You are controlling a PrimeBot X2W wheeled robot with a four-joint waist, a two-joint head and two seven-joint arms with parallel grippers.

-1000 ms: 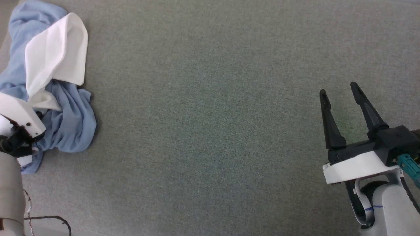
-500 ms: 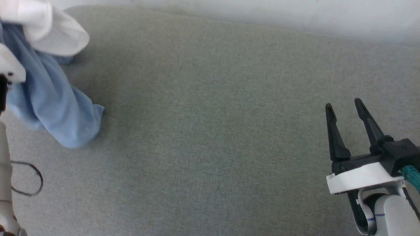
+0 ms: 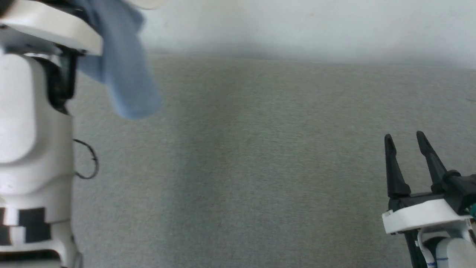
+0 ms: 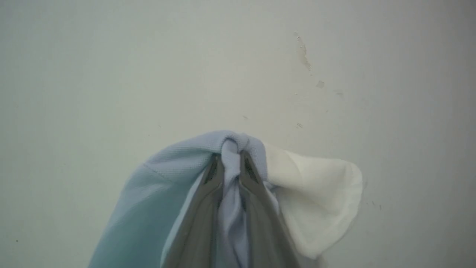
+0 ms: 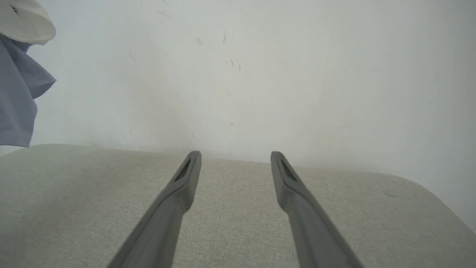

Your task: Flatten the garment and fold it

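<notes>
The light blue garment (image 3: pixel 126 74) hangs in the air at the upper left of the head view, clear of the grey cushion below. In the left wrist view my left gripper (image 4: pixel 230 158) is shut on a bunched fold of the garment (image 4: pixel 148 193), with its white collar panel (image 4: pixel 316 201) drooping to the right. My left arm (image 3: pixel 33 123) rises along the left edge of the head view. My right gripper (image 3: pixel 405 138) stands open at the lower right, over the cushion, holding nothing. The right wrist view shows its spread fingers (image 5: pixel 186 178) and the garment (image 5: pixel 16 96) hanging at far left.
A grey-green fabric cushion (image 3: pixel 253 167) spreads across the head view. A pale wall (image 3: pixel 297 26) stands behind its far edge. A thin dark cable loop (image 3: pixel 87 160) hangs beside my left arm.
My left gripper has lifted the garment off the cushion and up into the air. The head camera has tilted up, so the wall now shows. The right gripper stays open.
</notes>
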